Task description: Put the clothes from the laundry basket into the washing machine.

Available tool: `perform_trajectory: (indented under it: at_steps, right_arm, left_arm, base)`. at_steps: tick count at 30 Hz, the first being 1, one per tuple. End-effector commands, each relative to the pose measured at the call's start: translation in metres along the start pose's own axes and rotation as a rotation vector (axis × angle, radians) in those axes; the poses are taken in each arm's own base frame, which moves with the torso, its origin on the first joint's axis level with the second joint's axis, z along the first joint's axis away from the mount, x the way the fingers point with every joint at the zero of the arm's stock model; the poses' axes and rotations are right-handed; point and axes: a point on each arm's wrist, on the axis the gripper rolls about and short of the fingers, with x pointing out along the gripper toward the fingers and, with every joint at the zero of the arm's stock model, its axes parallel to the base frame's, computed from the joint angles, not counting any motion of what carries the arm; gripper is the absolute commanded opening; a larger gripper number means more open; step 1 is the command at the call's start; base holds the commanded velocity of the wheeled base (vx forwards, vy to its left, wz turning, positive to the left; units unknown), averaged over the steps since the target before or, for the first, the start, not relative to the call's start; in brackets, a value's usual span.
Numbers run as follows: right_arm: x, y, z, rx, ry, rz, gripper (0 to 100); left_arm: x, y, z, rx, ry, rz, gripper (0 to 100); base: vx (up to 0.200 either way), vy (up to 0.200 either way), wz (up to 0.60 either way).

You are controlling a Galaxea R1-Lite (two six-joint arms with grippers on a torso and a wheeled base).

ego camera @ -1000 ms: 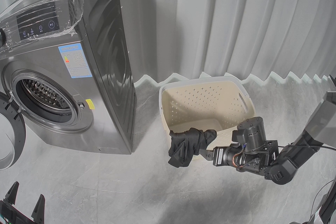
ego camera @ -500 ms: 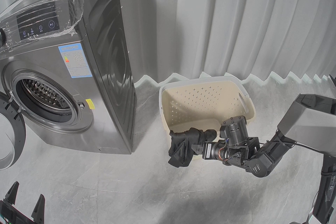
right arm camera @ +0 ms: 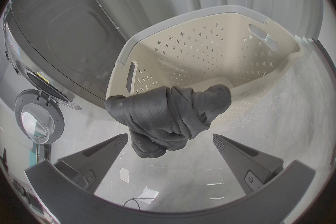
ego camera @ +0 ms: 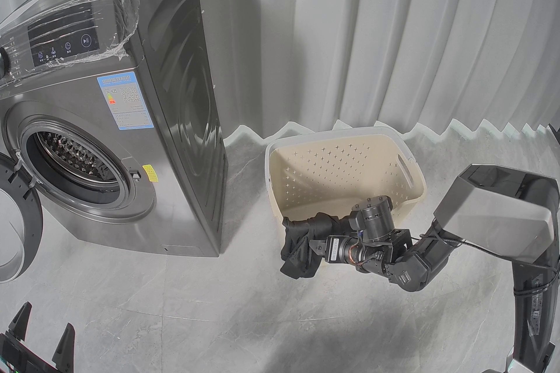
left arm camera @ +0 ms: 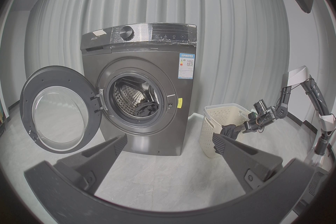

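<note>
A dark cloth (ego camera: 303,243) hangs bunched over the front rim of the cream laundry basket (ego camera: 344,132), partly drooping outside it. My right gripper (ego camera: 318,247) is right at the cloth, below the rim. In the right wrist view its fingers (right arm camera: 241,154) stand open, with the cloth (right arm camera: 164,116) just ahead between them. The grey washing machine (ego camera: 116,118) stands to the left with its round door (left arm camera: 56,109) swung open. Another dark garment (left arm camera: 147,108) lies in the drum. My left gripper (ego camera: 41,333) sits low at the near left, open and holding nothing.
White curtains (ego camera: 379,24) hang behind the basket and machine. The open door (ego camera: 17,228) juts out over the floor at the far left. Pale floor (ego camera: 204,304) lies between the machine front and the basket.
My right arm has moved left, bringing the gripper up against the dark cloth on the basket rim. The cloth and the left gripper have stayed put.
</note>
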Motion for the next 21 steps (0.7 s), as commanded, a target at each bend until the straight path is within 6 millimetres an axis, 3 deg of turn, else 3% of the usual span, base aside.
perform_trajectory:
  at_steps: [1, 13, 14, 21]
  right_arm:
    - [0.018, -0.003, -0.011, -0.003, 0.022, -0.011, 100]
    - [0.03, -0.003, -0.005, 0.017, -0.054, 0.03, 100]
    - [0.03, -0.003, -0.004, 0.017, -0.056, 0.031, 0]
    - [0.028, 0.002, -0.004, 0.015, -0.085, 0.065, 0]
  left_arm:
    - [0.0, 0.0, -0.005, -0.001, 0.0, 0.002, 100]
    - [0.0, 0.0, -0.005, -0.001, 0.0, 0.003, 100]
    - [0.0, 0.0, -0.005, -0.001, 0.0, 0.002, 100]
    - [0.0, 0.0, -0.005, -0.001, 0.0, 0.003, 100]
  base:
    - [0.0, 0.0, 0.0]
    - [0.0, 0.0, 0.0]
    - [0.0, 0.0, 0.0]
    - [0.0, 0.0, 0.0]
